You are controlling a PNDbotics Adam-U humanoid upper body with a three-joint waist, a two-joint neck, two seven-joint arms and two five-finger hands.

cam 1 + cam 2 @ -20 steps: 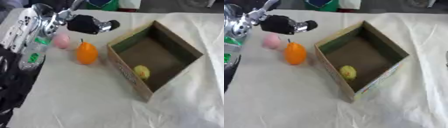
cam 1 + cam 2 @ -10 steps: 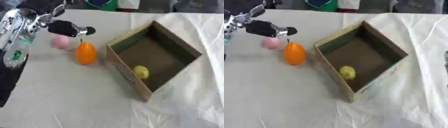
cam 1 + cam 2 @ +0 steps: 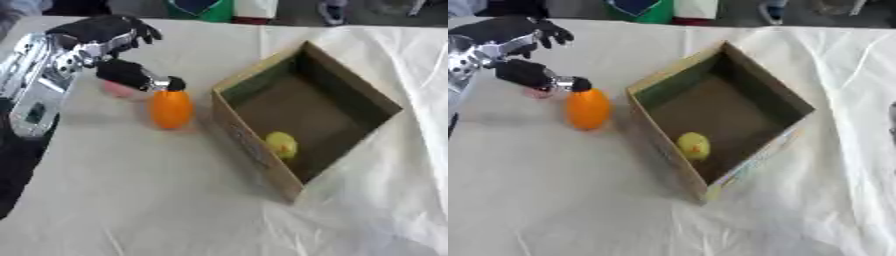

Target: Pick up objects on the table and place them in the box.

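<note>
Box (image 3: 262,150) shows blurred, unreadable print; left hand (image 3: 114,37) hovers open nearby.

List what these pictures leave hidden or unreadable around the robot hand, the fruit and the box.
- Pink object: mostly covered by the left robot hand in both views; its kind is unclear.
- Contact between the thumb and the orange fruit: too blurred to settle.
- Printing on the box outer wall: blurred, unreadable.
- Yellow item in the box: too blurred to name.
- Right robot hand: in neither view.
</note>
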